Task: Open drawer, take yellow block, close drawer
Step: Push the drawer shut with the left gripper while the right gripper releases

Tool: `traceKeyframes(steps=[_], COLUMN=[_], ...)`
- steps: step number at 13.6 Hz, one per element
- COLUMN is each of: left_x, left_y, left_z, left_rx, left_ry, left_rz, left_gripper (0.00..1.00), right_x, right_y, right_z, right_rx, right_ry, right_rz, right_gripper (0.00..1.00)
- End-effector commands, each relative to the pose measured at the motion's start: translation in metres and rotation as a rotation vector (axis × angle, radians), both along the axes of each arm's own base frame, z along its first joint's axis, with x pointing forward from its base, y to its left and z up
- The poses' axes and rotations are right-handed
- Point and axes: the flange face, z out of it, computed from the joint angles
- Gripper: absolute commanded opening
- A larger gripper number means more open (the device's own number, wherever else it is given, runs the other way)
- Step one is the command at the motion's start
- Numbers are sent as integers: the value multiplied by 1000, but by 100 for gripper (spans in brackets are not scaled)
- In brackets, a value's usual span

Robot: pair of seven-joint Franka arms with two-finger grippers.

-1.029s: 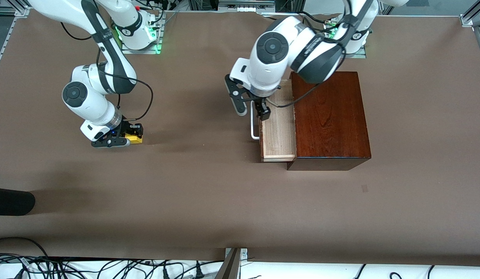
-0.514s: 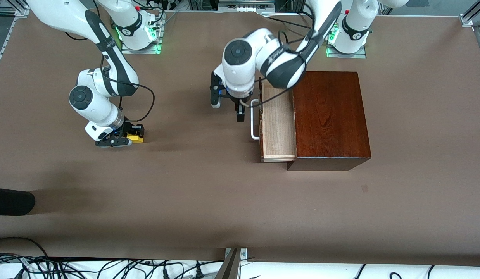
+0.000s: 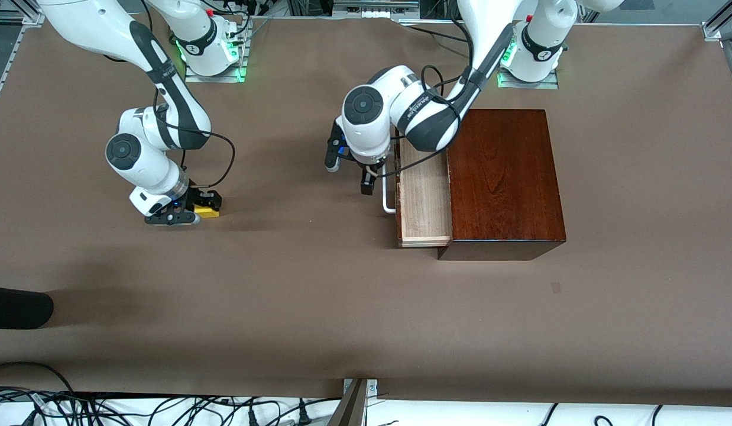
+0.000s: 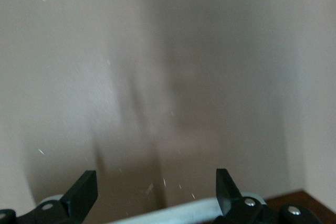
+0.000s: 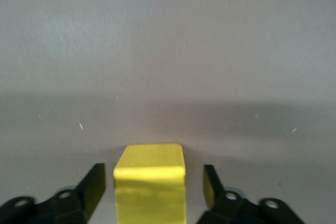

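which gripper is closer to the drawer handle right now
Left. The left gripper is beside the drawer's white handle, fingers open. The right gripper is at the yellow block, toward the right arm's end.

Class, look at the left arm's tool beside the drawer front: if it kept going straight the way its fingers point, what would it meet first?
Probably the bare table. The left tool points down with open fingers, just in front of the drawer and its handle; its wrist view shows mostly tabletop, with the handle at the bottom edge, though depth is hard to judge.

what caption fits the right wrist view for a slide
Right pincer open around the yellow block resting on the brown table.
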Motion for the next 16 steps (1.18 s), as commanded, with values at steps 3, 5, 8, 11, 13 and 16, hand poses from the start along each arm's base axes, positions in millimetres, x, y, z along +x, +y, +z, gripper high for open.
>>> traceKeyframes(steps=[3, 5, 8, 11, 13, 16], left_x=[18, 19, 26, 38, 39, 33], left_y=[52, 63, 91, 109, 98, 73], left_z=[6, 8, 5, 9, 29, 96], left_rx=[147, 180, 304, 316, 274, 178], left_ry=[79, 111, 138, 148, 117, 37], left_rz=[0, 11, 6, 32, 44, 131], left_gripper=[100, 100, 100, 100, 100, 100], right_x=[16, 29, 38, 41, 37, 34], right_y=[-5, -6, -8, -12, -25, -49], right_z=[104, 163, 240, 320, 350, 367], right_rx=[-26, -40, -38, 0, 12, 10], right_ry=[-44, 2, 63, 104, 133, 145], right_rz=[11, 11, 0, -17, 8, 41], right_gripper=[100, 100, 100, 100, 100, 100])
